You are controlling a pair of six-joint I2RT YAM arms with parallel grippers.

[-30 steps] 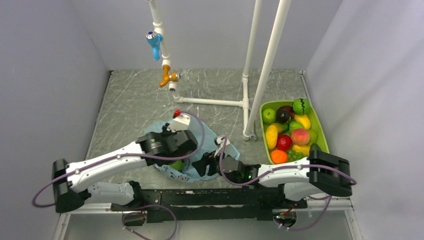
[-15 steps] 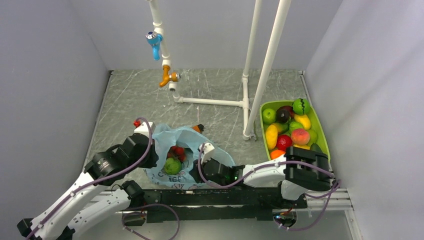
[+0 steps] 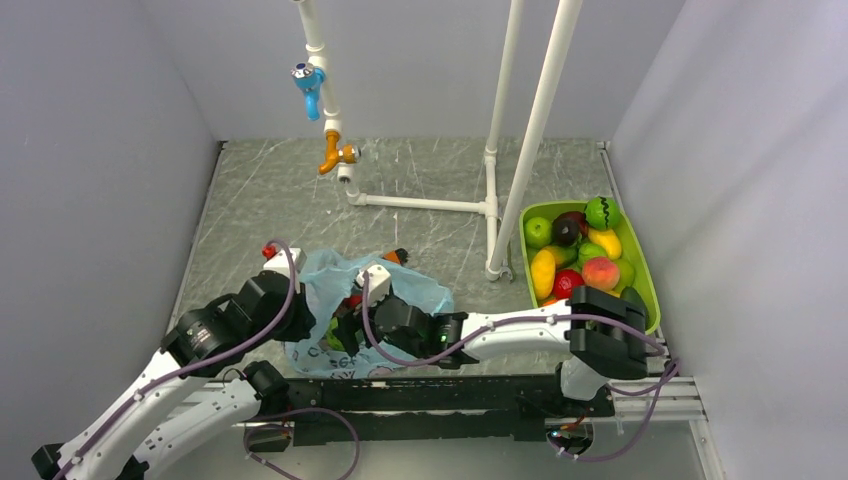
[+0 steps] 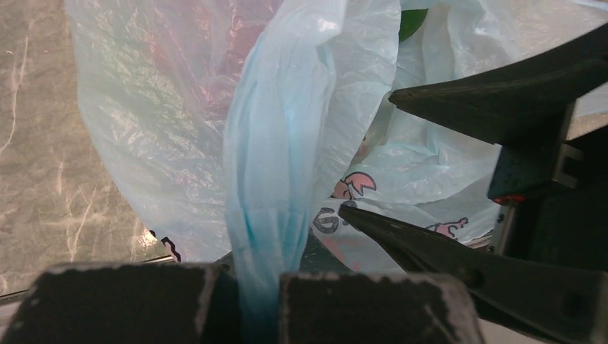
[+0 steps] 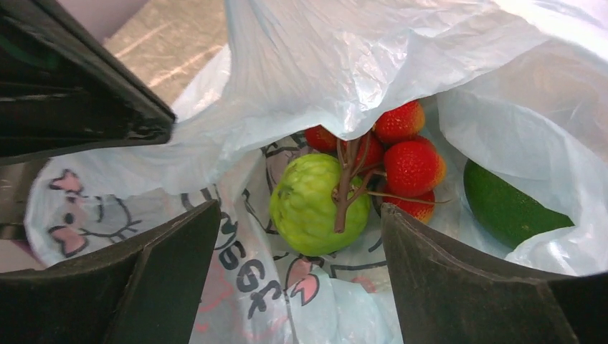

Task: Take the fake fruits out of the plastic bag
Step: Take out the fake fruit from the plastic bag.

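Step in hand: bag mouth held up, reach going in for a fruit.
Left gripper point(image 4: 251, 294): clamped tight on a bunched, twisted fold of the plastic bag point(image 4: 287, 129), lifting that edge on the bag's left side.
Right gripper point(image 5: 300, 215): jaws spread wide, holding nothing, nose inside the bag mouth.
Bag position: on the grey table point(image 3: 260, 200), near edge, between the two arms; crumpled, mouth facing the right arm.
Contents seen: bumpy green fruit point(image 5: 315, 204) straight ahead between the open jaws; bunch of red berries point(image 5: 409, 161) touching it behind; dark green fruit point(image 5: 505, 204) to the right, half under plastic.
Green tub point(image 3: 637, 255): far right, heaped with fruit.
Next move, as I judge it: ease forward, close on the bumpy green fruit alone.
Watch: the berry stem lies across that fruit; loose plastic hangs just above and could get pinched.
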